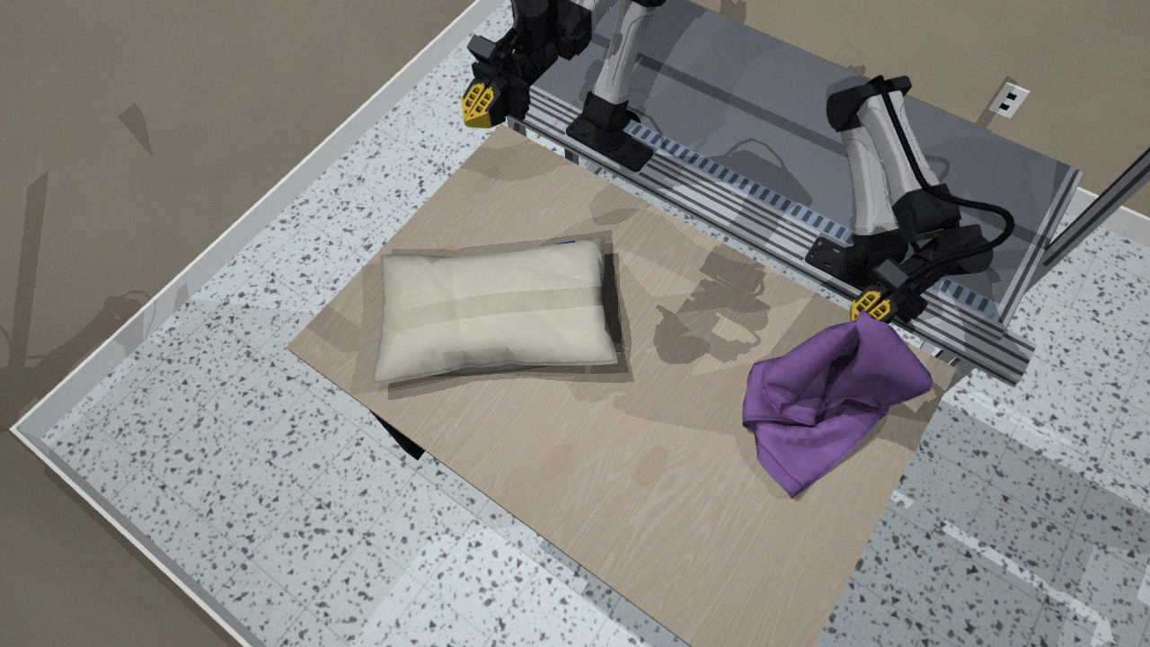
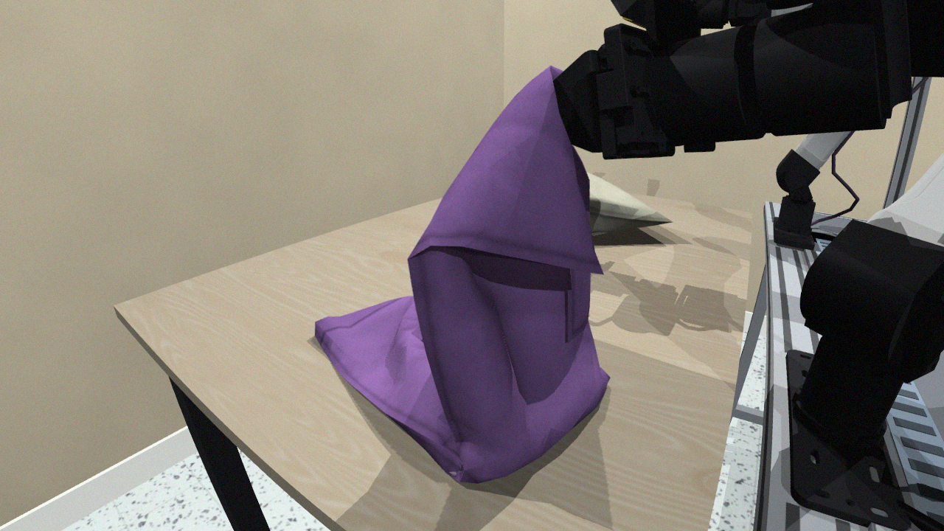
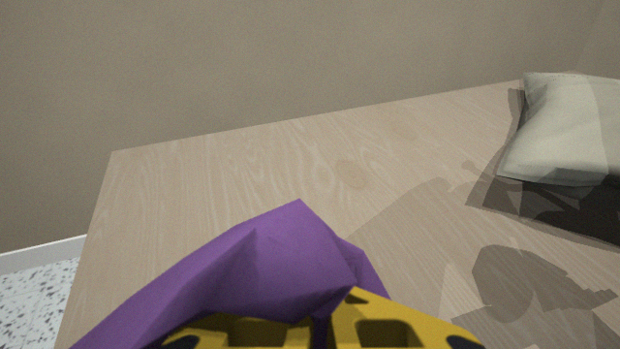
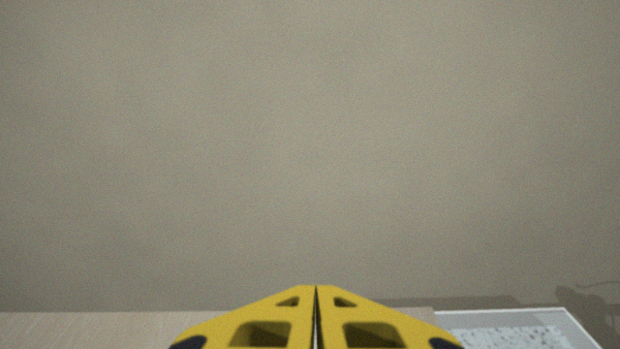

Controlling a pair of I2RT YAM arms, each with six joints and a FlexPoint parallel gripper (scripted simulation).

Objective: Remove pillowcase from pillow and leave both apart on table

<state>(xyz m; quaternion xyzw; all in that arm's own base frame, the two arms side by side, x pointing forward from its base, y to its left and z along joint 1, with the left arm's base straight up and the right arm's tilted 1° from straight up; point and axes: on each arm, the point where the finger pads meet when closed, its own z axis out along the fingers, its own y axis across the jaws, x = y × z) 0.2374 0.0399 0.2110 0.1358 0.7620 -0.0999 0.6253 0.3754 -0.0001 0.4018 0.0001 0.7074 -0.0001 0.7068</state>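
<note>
Between the plump cream rectangular pillow (image 1: 494, 309) (image 2: 616, 204) (image 3: 567, 131) and the crumpled purple cloth pillowcase (image 1: 835, 394) (image 2: 501, 343) (image 3: 276, 262), a broad lane lies open across the pale wood-grain tabletop (image 1: 562, 483) (image 2: 264, 290) (image 3: 232, 165), wide enough in the top view for a gripper to pass. Low travel at the tabletop's right end is blocked by the pillowcase, whose raised part stands up to the yellow-fingered left gripper (image 1: 871, 306) (image 2: 560, 105) (image 3: 321, 327). The yellow-fingered right gripper (image 1: 477, 106) (image 4: 315, 301) hangs beyond the far left corner, well apart from both, leaving the air over the pillow open.

matt purple cloth pillowcase (image 1: 844, 402) (image 2: 508, 178) (image 3: 291, 262), pale wood-grain table (image 1: 562, 450) (image 2: 251, 284) (image 3: 232, 170) (image 4: 97, 330)
</note>
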